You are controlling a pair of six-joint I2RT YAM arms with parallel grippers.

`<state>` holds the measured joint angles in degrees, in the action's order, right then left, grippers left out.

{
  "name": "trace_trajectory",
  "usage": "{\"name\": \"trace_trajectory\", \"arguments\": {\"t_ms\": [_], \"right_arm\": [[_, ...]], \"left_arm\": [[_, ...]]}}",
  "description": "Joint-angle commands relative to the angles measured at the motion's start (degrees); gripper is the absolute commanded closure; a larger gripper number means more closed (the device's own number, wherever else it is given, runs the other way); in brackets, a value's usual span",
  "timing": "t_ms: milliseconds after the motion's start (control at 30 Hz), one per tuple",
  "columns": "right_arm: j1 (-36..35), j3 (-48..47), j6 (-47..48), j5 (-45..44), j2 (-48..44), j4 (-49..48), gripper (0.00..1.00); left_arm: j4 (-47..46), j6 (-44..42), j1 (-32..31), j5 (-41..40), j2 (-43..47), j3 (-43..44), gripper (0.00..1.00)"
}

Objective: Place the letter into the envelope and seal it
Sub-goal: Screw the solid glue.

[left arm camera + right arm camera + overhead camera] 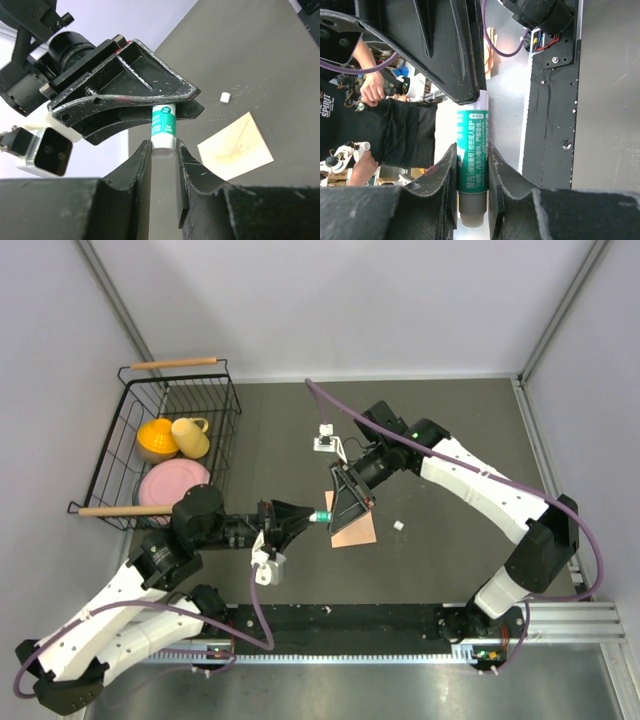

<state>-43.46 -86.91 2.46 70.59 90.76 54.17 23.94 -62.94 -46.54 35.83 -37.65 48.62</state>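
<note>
Glue stick [163,131], small white-and-green tube, held in air between both tools: left tool [162,147] clamps white end, right tool [471,150] clamps green body, probably to twist it open. Flat peach paper envelope [235,147] lies on dark table [450,440] beneath, waiting for glue.

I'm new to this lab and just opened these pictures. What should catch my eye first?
Both claws meet in mid-air over the middle of the table, the left claw and right claw each clamped on one end of a green-and-white glue stick. Below them the peach envelope lies flat on the dark surface, and a wire basket sits at the left edge.
</note>
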Motion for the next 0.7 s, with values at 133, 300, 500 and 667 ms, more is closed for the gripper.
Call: {"name": "trace_trajectory", "arguments": {"t_ms": [133, 300, 500, 667], "right_arm": [[-0.4, -4.5, 6.8, -7.8, -3.9, -1.3, 1.00], [-1.4, -7.1, 22.3, -24.2, -9.3, -1.5, 1.00], [-10.3, 2.8, 40.3, -45.8, -20.1, -13.0, 1.00], [-16.7, 12.9, 47.4, -58.7, -26.3, -27.2, 1.00]], "left_arm": [[-1.4, 26.7, 0.3, 5.5, -5.7, 6.2, 1.00], [-14.9, 73.3, 12.5, 15.1, -12.3, 4.6, 1.00], [-36.1, 117.6, 20.6, 26.1, -22.7, -0.1, 1.00], [-38.4, 131.3, 22.4, 23.4, -24.3, -4.1, 1.00]]}}
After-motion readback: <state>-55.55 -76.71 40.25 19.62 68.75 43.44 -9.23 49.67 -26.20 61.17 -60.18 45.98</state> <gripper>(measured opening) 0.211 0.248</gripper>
